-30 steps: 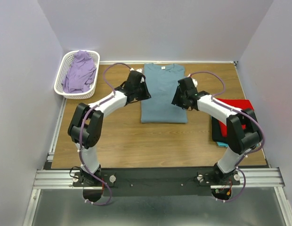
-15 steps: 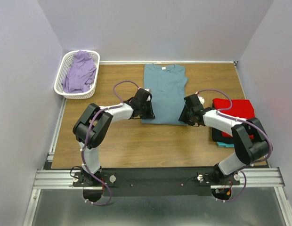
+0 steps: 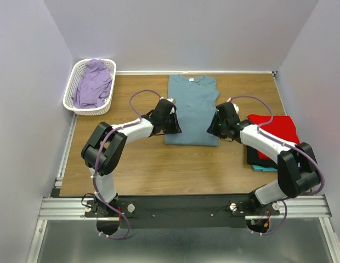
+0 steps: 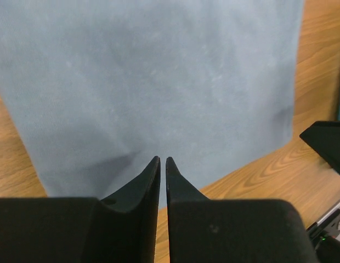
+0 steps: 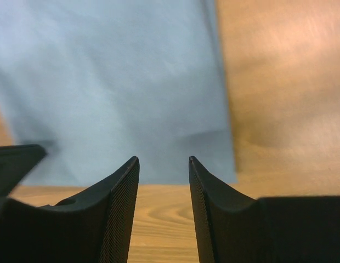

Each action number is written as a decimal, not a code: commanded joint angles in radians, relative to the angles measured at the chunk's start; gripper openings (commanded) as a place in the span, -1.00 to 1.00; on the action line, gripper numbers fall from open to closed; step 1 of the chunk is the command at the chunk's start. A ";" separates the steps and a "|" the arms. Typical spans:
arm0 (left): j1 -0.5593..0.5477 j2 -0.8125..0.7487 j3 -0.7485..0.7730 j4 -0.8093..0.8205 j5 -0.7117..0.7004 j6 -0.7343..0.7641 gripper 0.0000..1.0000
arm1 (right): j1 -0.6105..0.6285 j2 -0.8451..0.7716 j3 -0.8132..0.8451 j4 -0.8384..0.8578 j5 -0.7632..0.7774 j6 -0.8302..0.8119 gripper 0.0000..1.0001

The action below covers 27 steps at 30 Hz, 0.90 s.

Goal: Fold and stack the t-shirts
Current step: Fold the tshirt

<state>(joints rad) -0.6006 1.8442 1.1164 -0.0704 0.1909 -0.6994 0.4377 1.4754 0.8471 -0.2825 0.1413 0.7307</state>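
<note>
We have dropped both arms to the blue-grey t-shirt's (image 3: 191, 107) hem, nearest the tabletop's (image 3: 142, 167) near edge: left pincer (image 4: 163, 159) closed on nothing visible, right pincer (image 5: 163, 159) open, so we judge the hem fold comes next.

Turquoise t-shirt (image 3: 260, 167): only a sliver shows beneath the red t-shirt (image 3: 275, 124). Blue-grey t-shirt (image 4: 159, 82): cut off by both wrist views' top edges. Left gripper (image 4: 163, 159): its closed jaws pinch no cloth.

pale lilac walls (image 3: 186, 33) | wood-grain table (image 3: 148, 164) | aluminium rail (image 3: 66, 207) along near edge | even light
</note>
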 commanded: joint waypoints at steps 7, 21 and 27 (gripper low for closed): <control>0.081 -0.052 0.109 -0.055 -0.027 0.001 -0.69 | 0.053 0.321 0.458 -0.032 0.067 -0.137 0.03; 0.222 -0.261 0.007 -0.106 -0.033 0.051 -0.69 | 0.084 0.717 0.702 -0.060 0.150 -0.205 0.05; 0.223 -0.301 -0.021 -0.106 -0.027 0.047 -0.69 | 0.145 0.709 0.632 -0.083 0.195 -0.218 0.15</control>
<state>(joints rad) -0.3767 1.5875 1.1168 -0.1577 0.1654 -0.6697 0.5373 2.1468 1.5429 -0.2832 0.2924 0.5289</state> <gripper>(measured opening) 0.154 0.568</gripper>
